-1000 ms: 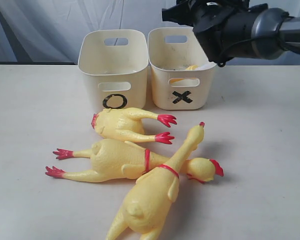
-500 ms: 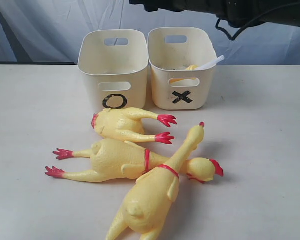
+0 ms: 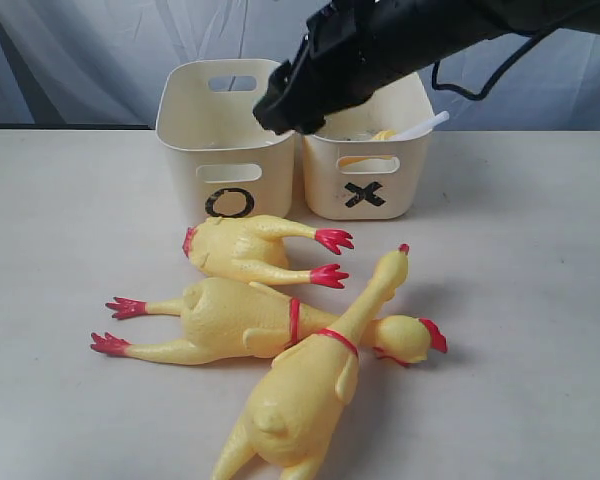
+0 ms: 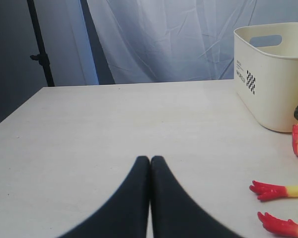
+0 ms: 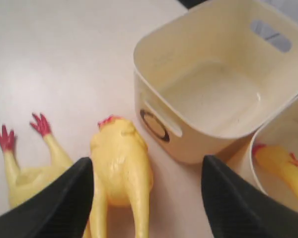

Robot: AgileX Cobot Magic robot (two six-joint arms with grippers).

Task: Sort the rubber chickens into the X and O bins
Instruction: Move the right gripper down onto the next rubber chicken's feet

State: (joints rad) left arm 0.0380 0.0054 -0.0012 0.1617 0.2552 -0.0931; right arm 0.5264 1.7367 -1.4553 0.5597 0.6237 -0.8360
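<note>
Three yellow rubber chickens lie on the table in front of the bins: a short one [image 3: 250, 250] nearest the bins, a long one [image 3: 245, 320] in front of it, and another long one [image 3: 310, 390] crossing over it. The O bin [image 3: 228, 175] looks bare inside [image 5: 213, 94]. In the X bin [image 3: 365, 185] lies a yellow piece [image 5: 280, 166] with a white tube [image 3: 420, 125]. My right gripper [image 3: 280, 105] hangs open above the O bin's front corner; its fingers frame the short chicken [image 5: 120, 163]. The left gripper [image 4: 150, 158] is shut and holds nothing, above the table.
A pale table [image 3: 520, 300] carries everything, with a blue-grey curtain [image 3: 70, 60] behind. A dark stand pole [image 4: 39, 44] rises past the table's far edge. Two red chicken feet [image 4: 268, 189] and the O bin's side [image 4: 273, 74] show beside the left gripper.
My right arm has swung from the upper right down and leftwards, and now hangs over the bins' front. The chickens and bins have stayed put.
</note>
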